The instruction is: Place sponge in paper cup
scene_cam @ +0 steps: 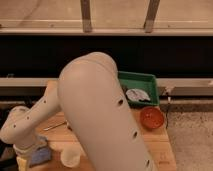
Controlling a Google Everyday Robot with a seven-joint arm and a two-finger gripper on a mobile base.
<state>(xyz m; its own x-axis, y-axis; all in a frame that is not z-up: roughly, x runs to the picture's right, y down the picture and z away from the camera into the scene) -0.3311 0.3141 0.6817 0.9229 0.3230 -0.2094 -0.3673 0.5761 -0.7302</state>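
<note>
I saw a green tray [145,76] right of centre, at the far edge of the table [159,144], with a crumpled white thing [136,94] lying in it. An orange bowl [151,117] sat just below the tray's right corner. A thin metal stick [52,126] lay at left-centre. Speckled floor [192,137] filled the lower right.
</note>
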